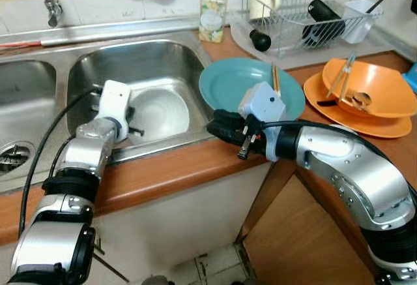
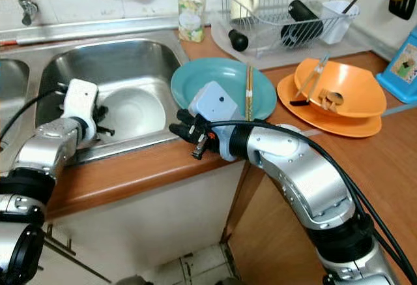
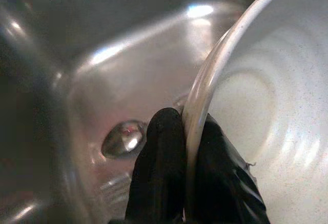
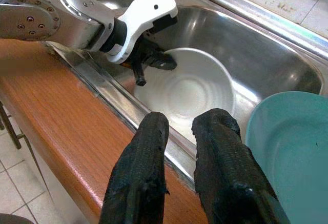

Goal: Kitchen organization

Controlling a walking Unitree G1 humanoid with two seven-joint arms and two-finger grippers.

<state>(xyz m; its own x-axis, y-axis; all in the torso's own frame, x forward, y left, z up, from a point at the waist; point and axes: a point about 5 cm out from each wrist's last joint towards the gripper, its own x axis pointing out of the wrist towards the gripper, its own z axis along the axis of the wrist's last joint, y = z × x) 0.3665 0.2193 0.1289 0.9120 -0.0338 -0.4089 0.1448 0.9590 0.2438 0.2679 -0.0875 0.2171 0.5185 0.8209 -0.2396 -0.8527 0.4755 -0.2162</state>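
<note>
The left gripper (image 1: 132,120) is down in the sink (image 1: 176,60), its fingers (image 3: 164,147) clamped on the rim of the white bowl (image 1: 159,112), one inside and one outside the wall. The bowl sits in the basin, apparently tilted in the grip. The right gripper (image 1: 218,125) hovers over the front edge of the counter (image 1: 169,167), just beside the teal plate (image 1: 234,83); its fingers (image 4: 143,152) stand slightly apart and hold nothing. The teal plate rests on the counter, overlapping the sink edge, with chopsticks (image 1: 275,79) laid across it. To the right, an orange bowl (image 1: 378,83) with utensils sits on an orange plate (image 1: 332,105). The rack (image 1: 293,40) behind holds a mug (image 1: 264,1), a dark bottle (image 1: 322,14) and a white cup (image 1: 355,17). A soap bottle (image 1: 213,14) stands at the sink's back edge. Assessment: the task appears early. The bowl is gripped but not yet out of the sink; the teal plate, the orange ware and the utensils appear unsorted.
</note>
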